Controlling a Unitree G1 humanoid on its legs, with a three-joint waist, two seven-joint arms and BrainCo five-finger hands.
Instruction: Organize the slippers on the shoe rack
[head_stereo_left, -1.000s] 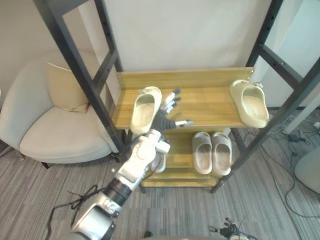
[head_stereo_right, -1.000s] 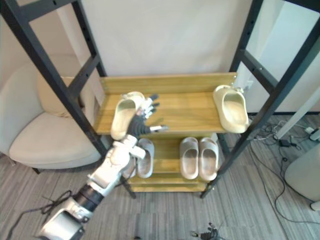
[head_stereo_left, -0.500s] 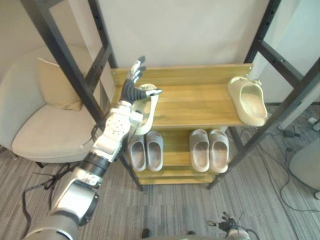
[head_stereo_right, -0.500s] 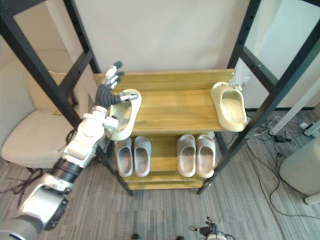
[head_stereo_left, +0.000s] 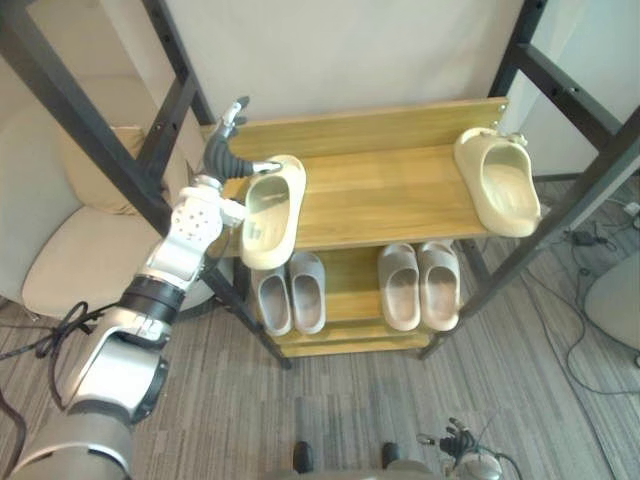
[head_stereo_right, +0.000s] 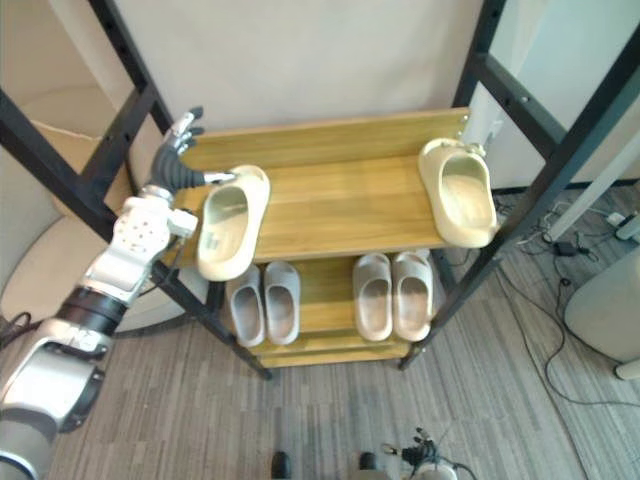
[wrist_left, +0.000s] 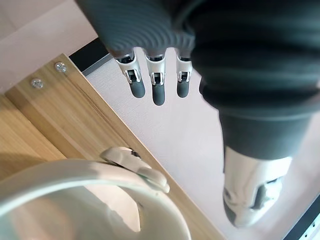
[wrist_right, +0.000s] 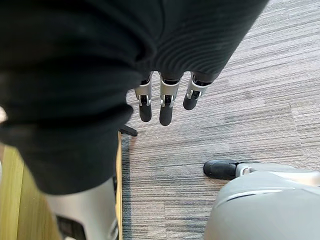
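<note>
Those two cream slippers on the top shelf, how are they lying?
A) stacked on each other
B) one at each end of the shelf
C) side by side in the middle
B: the left cream slipper lies at one end of the top shelf and the right cream slipper at the other end, with bare wood between them.

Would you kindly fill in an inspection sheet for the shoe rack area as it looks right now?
Surface: top shelf of the shoe rack, wooden, bare in the middle.
Job's things: left cream slipper overhangs the top shelf's front edge; right cream slipper lies at its right end; left grey pair and right grey pair sit on the lower shelf.
Clutter: nothing seen.
Hands: left hand open beside the left cream slipper's far end, contact unclear; right hand open over the carpet.
Cables: loose cables on the floor right of the rack.
Surroundings: armchair with cushion left of the rack.
</note>
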